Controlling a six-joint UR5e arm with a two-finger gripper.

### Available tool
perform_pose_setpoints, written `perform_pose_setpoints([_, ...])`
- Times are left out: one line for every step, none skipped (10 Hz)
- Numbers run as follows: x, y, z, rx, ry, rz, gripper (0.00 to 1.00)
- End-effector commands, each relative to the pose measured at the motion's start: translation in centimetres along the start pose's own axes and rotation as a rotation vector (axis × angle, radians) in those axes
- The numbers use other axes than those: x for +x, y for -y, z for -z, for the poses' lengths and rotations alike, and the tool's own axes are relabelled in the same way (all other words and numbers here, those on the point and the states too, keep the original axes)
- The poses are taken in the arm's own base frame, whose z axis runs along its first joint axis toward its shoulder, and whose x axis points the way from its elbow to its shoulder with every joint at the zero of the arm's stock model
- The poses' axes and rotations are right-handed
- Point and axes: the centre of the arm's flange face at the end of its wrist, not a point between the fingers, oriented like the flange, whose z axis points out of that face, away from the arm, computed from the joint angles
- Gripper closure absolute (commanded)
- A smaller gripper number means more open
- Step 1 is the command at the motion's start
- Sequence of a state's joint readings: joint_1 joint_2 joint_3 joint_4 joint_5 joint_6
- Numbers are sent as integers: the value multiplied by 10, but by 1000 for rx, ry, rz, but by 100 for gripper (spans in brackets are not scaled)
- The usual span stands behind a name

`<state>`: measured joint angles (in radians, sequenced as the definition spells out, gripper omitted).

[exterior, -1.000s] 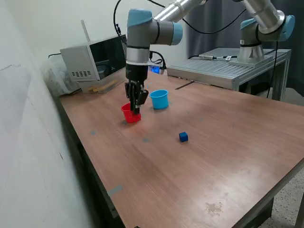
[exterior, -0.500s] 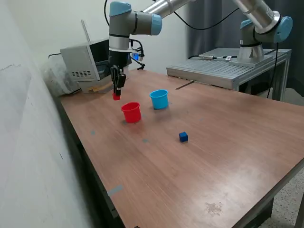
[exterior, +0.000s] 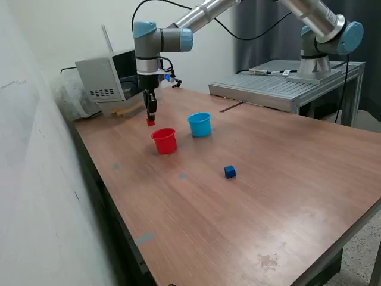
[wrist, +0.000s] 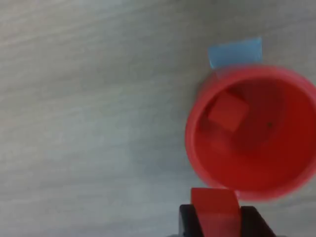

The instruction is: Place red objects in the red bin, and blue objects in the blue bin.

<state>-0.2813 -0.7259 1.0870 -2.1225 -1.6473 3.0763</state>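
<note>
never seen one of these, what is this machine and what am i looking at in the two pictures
It is a robot arm with a gripper at its tip, its jaws shut on a small red cube. The exterior view shows the wooden table from the side. The wrist view comes from a camera on the arm, looking down. On the table stand a red cup and a light blue cup; a dark blue cube lies apart. Another red cube lies inside the red cup.

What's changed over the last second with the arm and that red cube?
The gripper swung away from the red cup toward the exterior view's left, then edged back; it now hangs just short of the cup, shut on a red cube. One red cube lies inside the cup. The blue cup and blue cube stayed put.
</note>
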Motion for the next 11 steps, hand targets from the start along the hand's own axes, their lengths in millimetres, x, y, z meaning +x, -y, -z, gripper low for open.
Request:
perform_pose_setpoints([6,7,-5,41,-2,20,100])
perform_pose_setpoints([9,9,-5,56,-4,24,100])
perform_pose_setpoints([10,10,-5,64,-5,27,100])
perform_pose_setpoints([11,10,-5,65,-6,29,100])
perform_pose_setpoints([12,12,-6,80,-9,30,100])
perform_pose_setpoints([12,13,-7,91,-13,31,100])
perform_pose_setpoints([12,13,-8,93,-16,31,100])
perform_pose_setpoints([14,16,-10,105,-18,33,100])
perform_pose_setpoints([32,21,-8,119,-24,57,100])
perform_pose_setpoints([40,24,-3,118,-28,69,100])
perform_pose_setpoints([52,28,2,114,-55,89,100])
